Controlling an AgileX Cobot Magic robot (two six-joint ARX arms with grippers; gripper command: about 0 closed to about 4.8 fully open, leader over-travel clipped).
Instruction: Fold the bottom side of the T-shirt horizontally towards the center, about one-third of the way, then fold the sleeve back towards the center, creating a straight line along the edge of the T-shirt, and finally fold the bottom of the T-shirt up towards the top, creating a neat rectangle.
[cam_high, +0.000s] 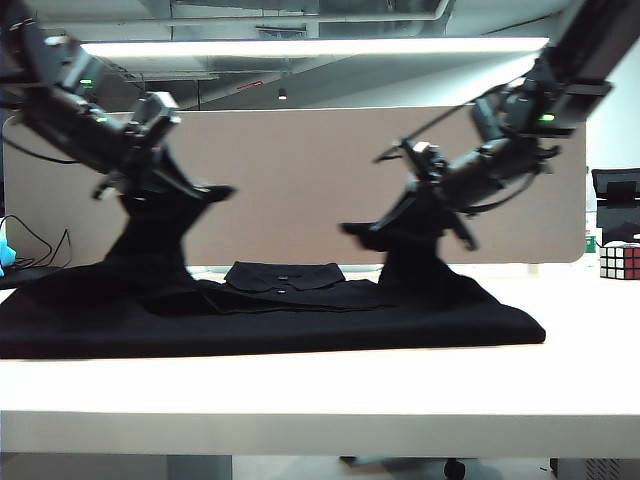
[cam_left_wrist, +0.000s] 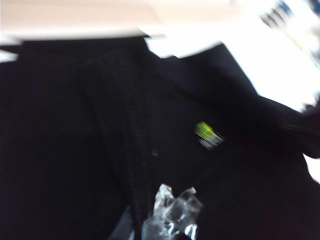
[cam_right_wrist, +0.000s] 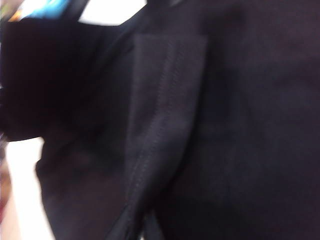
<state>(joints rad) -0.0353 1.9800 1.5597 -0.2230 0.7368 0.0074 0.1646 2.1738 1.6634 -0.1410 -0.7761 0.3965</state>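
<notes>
We see the left end effector (cam_high: 205, 192) and right end effector (cam_high: 355, 232) each clenched on the T-shirt (cam_high: 300, 320), lifted above the table (cam_high: 320, 385).

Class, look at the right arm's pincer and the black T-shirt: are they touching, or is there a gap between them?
Touching. The exterior view shows the right pincer shut on the T-shirt, black cloth rising in a peak straight from the table to its tip.

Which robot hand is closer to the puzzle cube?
The right. The right gripper holds up black T-shirt fabric right of the middle, toward the cube at the table's right edge. The left gripper lifts fabric on the far left side.
</notes>
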